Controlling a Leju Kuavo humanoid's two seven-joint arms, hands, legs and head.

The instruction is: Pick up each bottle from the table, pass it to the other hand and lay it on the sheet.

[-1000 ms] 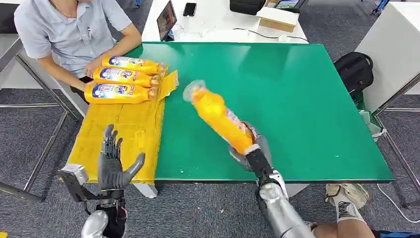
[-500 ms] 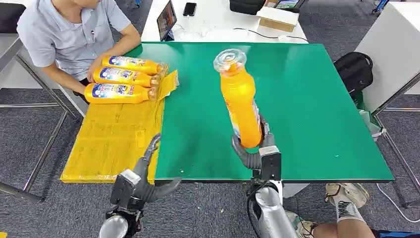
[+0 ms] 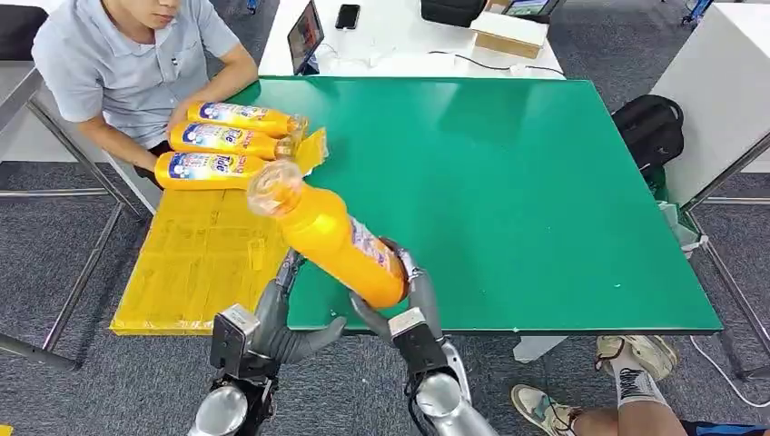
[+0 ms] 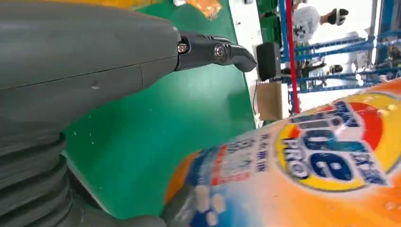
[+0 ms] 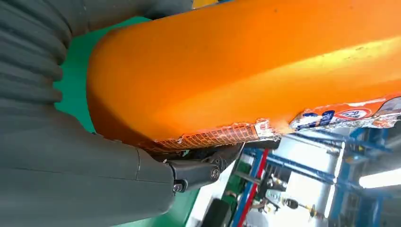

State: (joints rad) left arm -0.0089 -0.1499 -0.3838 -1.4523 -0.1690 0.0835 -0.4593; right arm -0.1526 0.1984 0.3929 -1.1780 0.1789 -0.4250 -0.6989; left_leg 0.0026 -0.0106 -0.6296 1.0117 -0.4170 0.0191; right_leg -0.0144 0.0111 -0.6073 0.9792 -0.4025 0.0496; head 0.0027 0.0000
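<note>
The right hand (image 3: 399, 295) grips the base of an orange bottle (image 3: 331, 238), fingers wrapped around its lower end; the bottle is lifted off the green bench (image 3: 508, 182) and tilts with its clear cap toward eleven o'clock, over the bench's near left edge. The left hand (image 3: 286, 322) sits just beside the bottle's base at about eight o'clock from it, fingers spread and holding nothing; I cannot tell whether it touches the bottle. In the left wrist view the bottle's label (image 4: 326, 151) lies close by the thumb (image 4: 213, 49). Three more bottles (image 3: 222, 145) lie side by side at the far end of the yellow sheet (image 3: 209, 259), at ten o'clock. A person (image 3: 127, 64) sits beyond them.
</note>
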